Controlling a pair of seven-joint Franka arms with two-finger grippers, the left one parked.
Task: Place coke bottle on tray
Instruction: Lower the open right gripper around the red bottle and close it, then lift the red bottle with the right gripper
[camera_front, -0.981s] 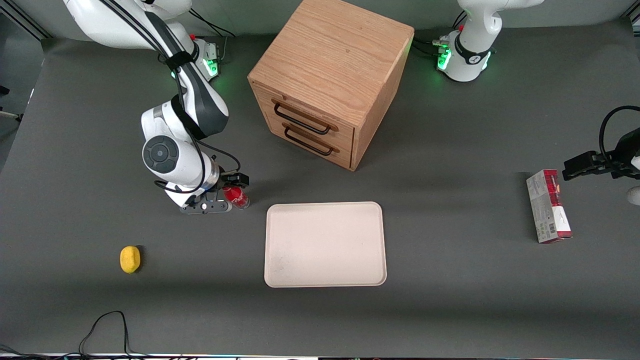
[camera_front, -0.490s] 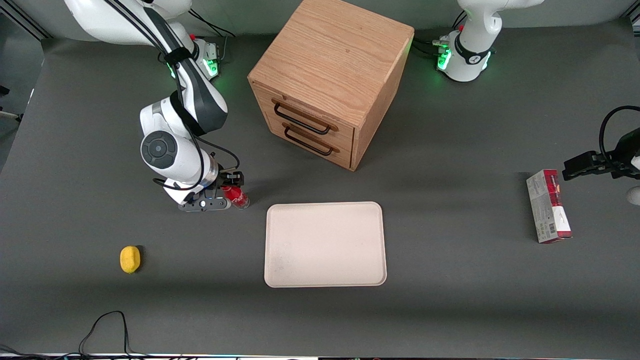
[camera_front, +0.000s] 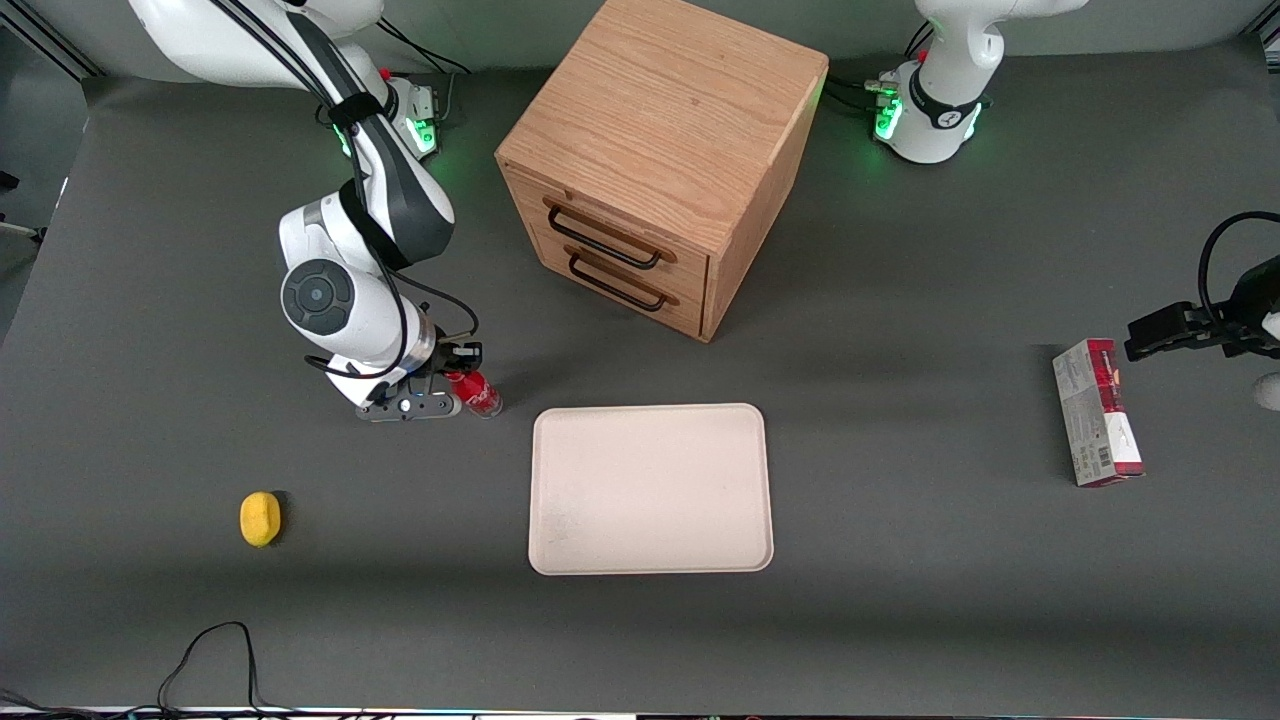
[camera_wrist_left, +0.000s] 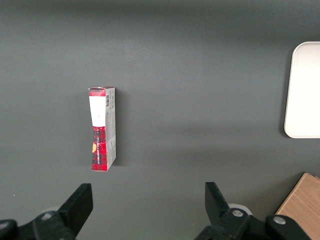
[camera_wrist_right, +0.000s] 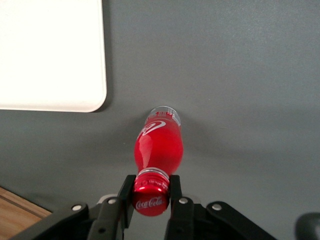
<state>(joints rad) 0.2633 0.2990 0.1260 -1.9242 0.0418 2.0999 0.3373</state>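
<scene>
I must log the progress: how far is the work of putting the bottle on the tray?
Done: the end effector is shut on the bottle at its cap. In hand: the lift; its base looks tilted on the table. Left: carrying it to the tray, which holds nothing.

The right arm reaches out from its base and bends down toward the surface, its white round wrist joint facing the front camera and a black cable looping along the forearm. At its end the pincer (camera_front: 462, 372) hangs low over the surface, pointing almost straight down. In the right wrist view the pincer (camera_wrist_right: 151, 192) has its two black fingers (camera_wrist_right: 126, 196) drawn in close, each pressed against one side of the red cap of the coke bottle (camera_wrist_right: 158, 148), clamping it by the neck. The pincer's dark mounting bar with its small screws runs crosswise just under the wrist
</scene>
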